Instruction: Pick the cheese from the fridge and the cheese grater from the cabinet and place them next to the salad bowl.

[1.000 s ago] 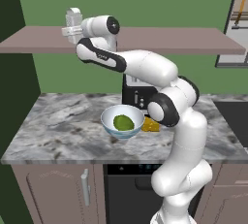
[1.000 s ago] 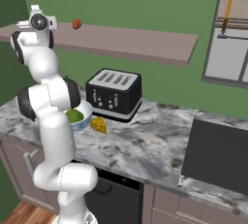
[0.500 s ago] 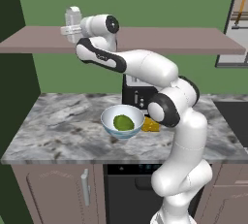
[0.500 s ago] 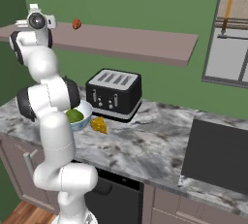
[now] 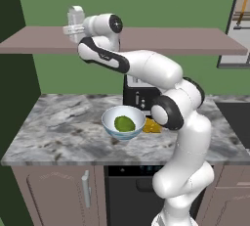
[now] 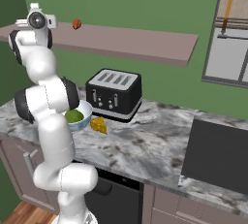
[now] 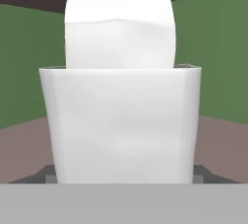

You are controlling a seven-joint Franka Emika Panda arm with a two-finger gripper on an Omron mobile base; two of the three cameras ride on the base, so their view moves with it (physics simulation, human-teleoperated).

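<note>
On the marbled grey worktop (image 5: pixel 58 127) you have the boxy black-and-silver toaster (image 6: pixel 114 94), then the round white salad bowl (image 5: pixel 123 121) with its green lump, and the small yellow cheese (image 6: pixel 99 125) wedge lying just beside the bowl. Up at the flat pinkish-brown cabinet (image 5: pixel 161 41) shelf, the claw (image 5: pixel 71 28) grips the tapered pale cheese grater (image 7: pixel 120 121); the hand view alone gives its smooth face close up, the right base view a small red fruit (image 6: pixel 76 24).

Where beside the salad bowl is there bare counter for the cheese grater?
Widest: the marble counter between the salad bowl and the counter's left end in the left base view. The bowl's other side is crowded: the cheese lies close beside it, the toaster right behind. Counter between toaster and dark cooktop is bare too.
</note>
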